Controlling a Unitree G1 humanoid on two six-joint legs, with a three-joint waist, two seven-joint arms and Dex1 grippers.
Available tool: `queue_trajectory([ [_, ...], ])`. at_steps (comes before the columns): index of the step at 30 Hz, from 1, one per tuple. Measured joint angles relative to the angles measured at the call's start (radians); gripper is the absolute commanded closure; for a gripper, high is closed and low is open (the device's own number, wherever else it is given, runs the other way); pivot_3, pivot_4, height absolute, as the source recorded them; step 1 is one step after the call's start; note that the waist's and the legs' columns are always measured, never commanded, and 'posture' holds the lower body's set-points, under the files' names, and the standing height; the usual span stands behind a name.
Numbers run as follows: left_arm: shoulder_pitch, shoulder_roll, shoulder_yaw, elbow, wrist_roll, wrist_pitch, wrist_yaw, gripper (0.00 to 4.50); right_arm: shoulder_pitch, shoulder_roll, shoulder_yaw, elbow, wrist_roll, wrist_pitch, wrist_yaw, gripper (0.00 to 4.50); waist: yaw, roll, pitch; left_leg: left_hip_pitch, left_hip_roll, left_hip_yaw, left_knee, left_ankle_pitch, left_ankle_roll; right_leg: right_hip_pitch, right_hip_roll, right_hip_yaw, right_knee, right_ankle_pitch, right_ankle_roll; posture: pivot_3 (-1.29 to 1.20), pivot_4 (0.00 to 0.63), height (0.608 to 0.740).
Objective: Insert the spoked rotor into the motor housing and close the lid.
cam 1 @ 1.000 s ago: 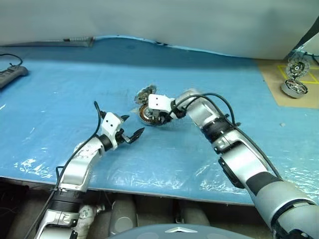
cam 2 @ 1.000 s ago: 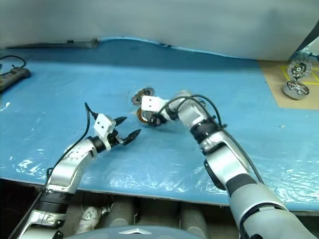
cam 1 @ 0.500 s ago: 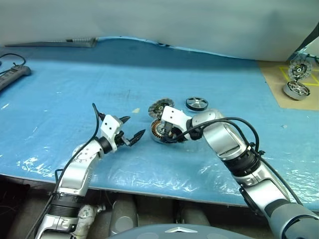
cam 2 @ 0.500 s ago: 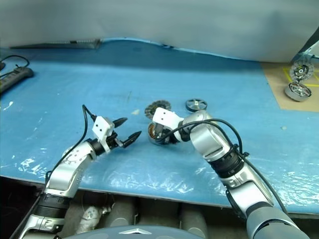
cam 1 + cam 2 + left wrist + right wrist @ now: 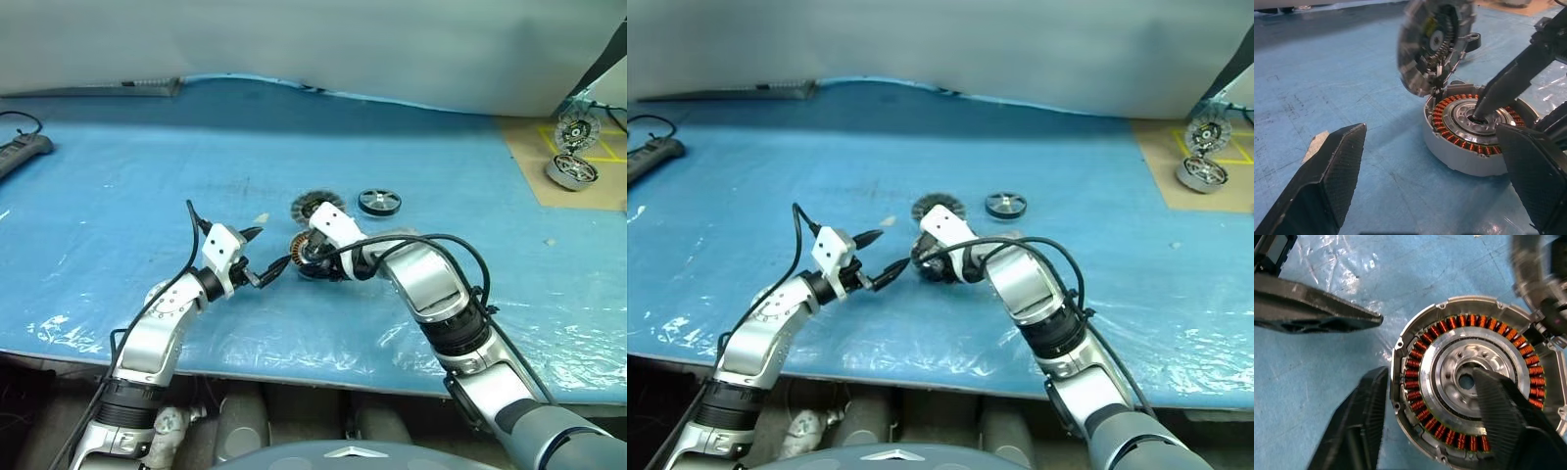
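Currently my right gripper [image 5: 1425, 416] straddles the motor housing [image 5: 1469, 382] wall, jaws open; withdrawing carelessly could tip it, left gripper [image 5: 1435, 181] open.

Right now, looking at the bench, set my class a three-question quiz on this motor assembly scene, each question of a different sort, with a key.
1. True or false: the spoked rotor already sits inside the motor housing.
2. Multiple choice: how does the lid stand? A) shut flat on the housing B) tipped up open at the housing's edge C) lying apart near the power strip
3. Short answer: where do the right gripper fingers stand relative to the housing?

Key
1. False; it lies on the blue sheet behind the housing.
2. B
3. Open, straddling its wall: one finger on the dark centre, the other outside the rim. The left gripper waits open beside it.
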Motion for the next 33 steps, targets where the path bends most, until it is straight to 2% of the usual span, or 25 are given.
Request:
queue_trajectory([
  [1, 0.0, 0.001, 0.0, 0.0, 0.0, 0.0, -0.001, 0.0, -0.006, 0.0, 0.0, 0.0, 0.015, 0.006, -0.006, 0.58, 0.001, 0.0, 0.0, -0.001, 0.0, 0.0, 0.0, 0.0, 0.0, 0.0, 0.0, 0.0, 0.0, 0.0, 0.0, 0.0, 0.15, 0.74],
  [5, 0.01, 0.009, 0.0, 0.0, -0.005, -0.001, -0.024, 0.0, -0.053, -0.018, -0.001, -0.006, 0.085, 0.071, -0.016, 0.58, 0.0, 0.0, 0.0, -0.006, -0.001, 0.0, 0.0, 0.0, 0.0, -0.005, 0.001, -0.001, -0.002, 0.002, 0.005, 0.0, 0.15, 0.74],
  [12, 0.026, 0.012, -0.002, 0.005, -0.005, -0.012, -0.063, 0.0, -0.127, -0.071, -0.041, -0.093, 0.215, 0.193, -0.024, 0.58, 0.001, 0.001, 0.001, -0.012, -0.001, 0.0, 0.0, -0.001, -0.003, -0.008, 0.003, -0.005, -0.002, 0.003, 0.005, 0.0, 0.15, 0.74],
  [16, 0.031, 0.017, -0.013, 0.016, -0.003, -0.035, -0.088, 0.0, -0.153, -0.136, -0.083, -0.159, 0.296, 0.247, -0.02, 0.58, 0.003, 0.001, 0.001, -0.011, -0.001, 0.0, 0.0, -0.001, -0.003, -0.007, 0.002, -0.005, -0.002, 0.003, 0.005, 0.0, 0.15, 0.74],
  [19, 0.039, 0.017, -0.022, 0.03, -0.003, -0.059, -0.103, 0.0, -0.118, -0.215, -0.152, -0.193, 0.353, 0.231, -0.006, 0.58, 0.017, 0.001, 0.001, -0.01, -0.001, 0.0, 0.001, -0.001, -0.003, -0.006, 0.002, -0.005, -0.002, 0.003, 0.005, 0.0, 0.15, 0.74],
  [21, 0.046, 0.019, -0.021, 0.034, -0.001, -0.072, -0.104, 0.0, -0.061, -0.249, -0.196, -0.204, 0.372, 0.172, -0.001, 0.58, 0.021, 0.001, 0.001, -0.01, -0.001, 0.001, 0.001, -0.001, -0.003, -0.006, 0.002, -0.005, -0.002, 0.003, 0.005, 0.0, 0.15, 0.74],
  [27, 0.046, 0.019, -0.024, 0.05, 0.006, -0.115, -0.108, 0.0, 0.242, -0.286, -0.318, -0.214, 0.383, -0.234, -0.008, 0.58, 0.021, 0.001, 0.001, -0.011, -0.001, 0.001, 0.002, -0.001, -0.003, -0.007, 0.002, -0.005, -0.001, 0.003, 0.005, 0.0, 0.15, 0.74],
  [29, 0.042, 0.019, -0.024, 0.056, 0.007, -0.118, -0.11, 0.0, 0.325, -0.264, -0.361, -0.174, 0.37, -0.357, -0.049, 0.58, 0.017, 0.001, 0.001, -0.01, -0.001, 0.001, 0.003, -0.001, -0.003, -0.007, 0.002, -0.004, 0.0, 0.003, 0.005, 0.0, 0.15, 0.74],
  [33, 0.037, 0.021, -0.026, 0.061, 0.006, -0.119, -0.119, 0.0, 0.39, -0.201, -0.416, -0.032, 0.339, -0.527, -0.136, 0.58, 0.015, 0.001, 0.001, -0.01, -0.001, 0.001, 0.005, -0.001, -0.003, -0.006, 0.002, -0.004, 0.0, 0.002, 0.004, 0.0, 0.15, 0.74],
])
